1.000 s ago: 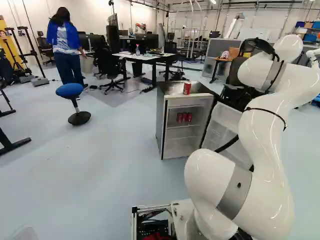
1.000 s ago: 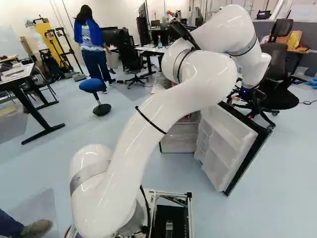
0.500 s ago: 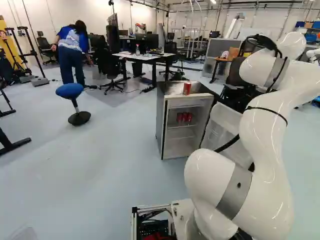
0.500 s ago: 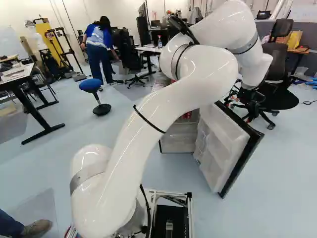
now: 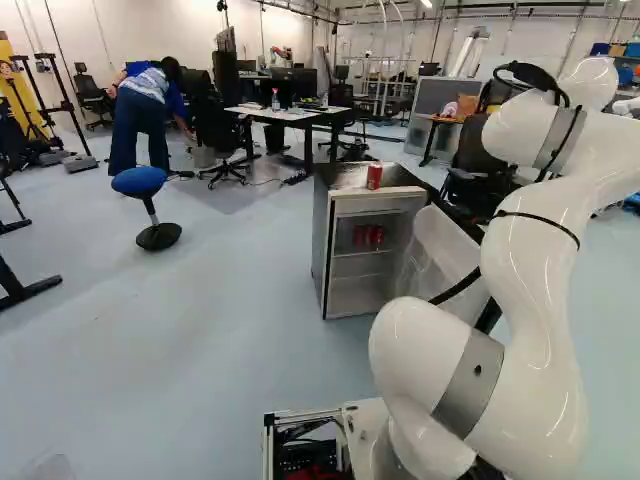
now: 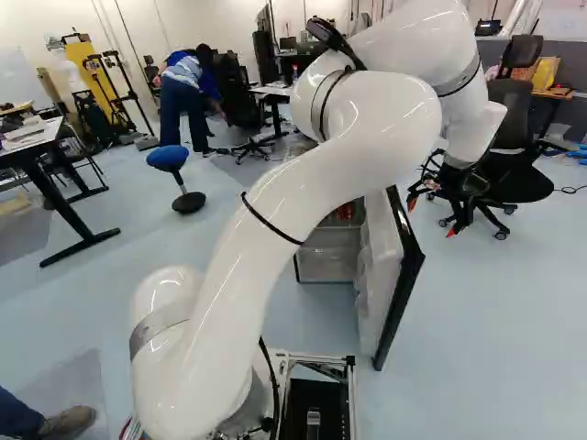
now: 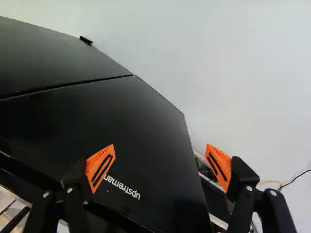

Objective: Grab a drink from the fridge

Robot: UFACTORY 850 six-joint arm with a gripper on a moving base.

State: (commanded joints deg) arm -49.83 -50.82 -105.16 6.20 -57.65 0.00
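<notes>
At the left of the left base view, a blue wobble stool (image 5: 139, 181) stands upright on the floor. Farther back and to its right are a black office chair (image 5: 218, 128) and a white-topped desk (image 5: 285, 115). Around the middle is the small fridge (image 5: 324, 240), open, with red drink cans (image 5: 367, 236) close together on an upper shelf inside; their exact number is hard to tell. One more red can (image 5: 374, 176) stands upright on the fridge's top. Right of the compartment, the fridge door (image 6: 385, 270) stands ajar, pale bins on its inner face, partly hidden by the white arm (image 5: 535, 300) in the left base view. In the right base view, the gripper (image 6: 431, 218) hangs right of the door, on its outer side, before another office chair (image 6: 515, 174). In the wrist view, its orange pads (image 7: 100, 166) are spread wide with nothing gripped, and the door's black outer face lies ahead, partly between them.
</notes>
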